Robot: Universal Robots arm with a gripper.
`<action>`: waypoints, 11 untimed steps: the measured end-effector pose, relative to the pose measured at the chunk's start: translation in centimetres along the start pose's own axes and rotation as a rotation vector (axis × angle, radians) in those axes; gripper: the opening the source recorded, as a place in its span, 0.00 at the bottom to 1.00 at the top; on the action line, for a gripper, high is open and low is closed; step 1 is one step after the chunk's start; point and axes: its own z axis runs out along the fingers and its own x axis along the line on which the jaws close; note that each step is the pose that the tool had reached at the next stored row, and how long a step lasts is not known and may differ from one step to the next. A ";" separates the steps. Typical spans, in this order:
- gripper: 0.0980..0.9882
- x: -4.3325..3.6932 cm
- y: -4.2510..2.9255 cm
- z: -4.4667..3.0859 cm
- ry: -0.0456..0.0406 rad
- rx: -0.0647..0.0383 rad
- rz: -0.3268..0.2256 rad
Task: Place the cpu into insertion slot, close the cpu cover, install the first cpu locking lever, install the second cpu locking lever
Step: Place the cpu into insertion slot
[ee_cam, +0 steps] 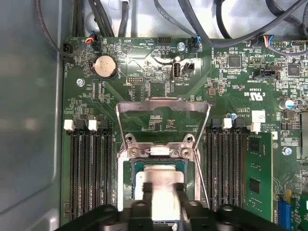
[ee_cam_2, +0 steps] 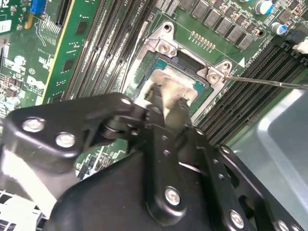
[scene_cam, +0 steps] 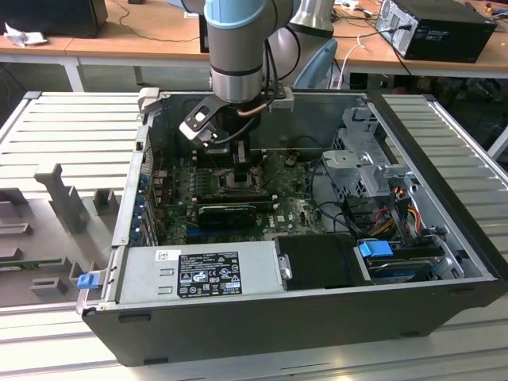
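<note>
While the arm reaches down into the open computer case [scene_cam: 278, 325], its gripper [ee_cam: 162, 195] is narrowed above the cpu [ee_cam: 161, 179], with both black fingertips over the top face of the pale silver chip. Directly beneath the fingertips lies the insertion slot [ee_cam: 144, 166], and the cpu sits inside its frame; whether the chip is fully seated cannot be told. Just beyond the fingertips the cpu cover [ee_cam: 163, 102] stands open on its hinge, leaning back over the green motherboard [ee_cam: 226, 86], which shows through its square window. A thin wire locking lever [ee_cam_2: 269, 83] runs out from a corner of the socket to one side of the gripper, clear of the cover. Black memory slots [ee_cam: 91, 173] flank the gripper on both sides, and on one side a green memory module [ee_cam: 255, 178] stands in a slot. Beyond the cover, a round coin cell battery [ee_cam: 105, 66] sits in its holder on the board. In the exterior view the case holds the motherboard under the gripper, a grey power supply [scene_cam: 198, 270] on the camera's side of it, and a metal drive cage [scene_cam: 357, 159] with bundled cables toward the exterior view's right of it.
</note>
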 end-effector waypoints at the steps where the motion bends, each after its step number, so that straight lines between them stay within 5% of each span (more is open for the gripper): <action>1: 0.14 0.00 0.00 -0.04 -0.0003 0.000 0.000; 4: 0.00 0.00 0.01 -0.11 -0.0011 0.000 0.000; 11: 0.01 -0.01 0.04 -0.59 -0.0015 0.000 0.000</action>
